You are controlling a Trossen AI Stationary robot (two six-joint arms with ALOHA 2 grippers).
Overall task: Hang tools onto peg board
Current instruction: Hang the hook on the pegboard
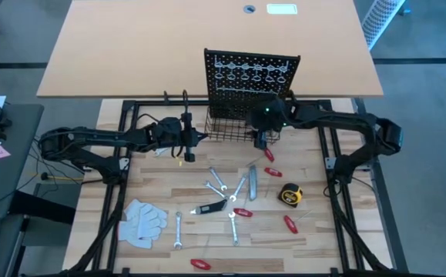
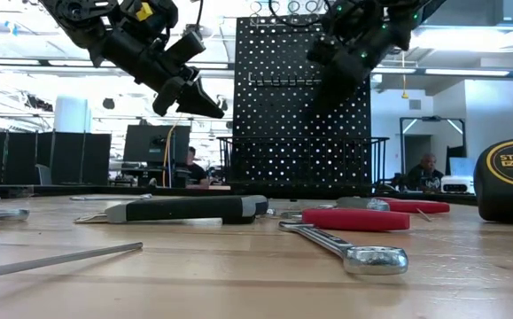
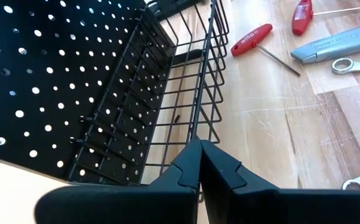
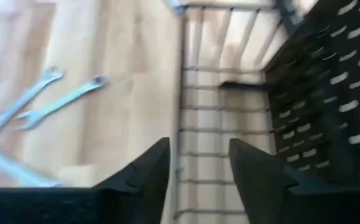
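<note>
The black peg board (image 1: 252,81) stands upright at the table's far side, with a wire basket (image 1: 230,129) along its base. The tools lie flat on the wood in front of it: wrenches (image 1: 217,178), red-handled tools (image 1: 243,212), a grey utility knife (image 1: 252,181), a black-handled tool (image 1: 211,206) and a yellow-black tape measure (image 1: 290,195). My left gripper (image 3: 199,146) is shut and empty, raised just left of the basket's left end. My right gripper (image 4: 198,146) hangs open and empty over the basket's front rim (image 4: 181,93) near its right end, pointing slantwise down.
White work gloves (image 1: 142,221) lie at the near left. One wrench (image 1: 178,229) and a red-handled tool (image 1: 200,264) lie near the front edge. Black frame rails (image 1: 338,223) run along both sides of the table. A large tan tabletop (image 1: 130,46) lies behind the peg board.
</note>
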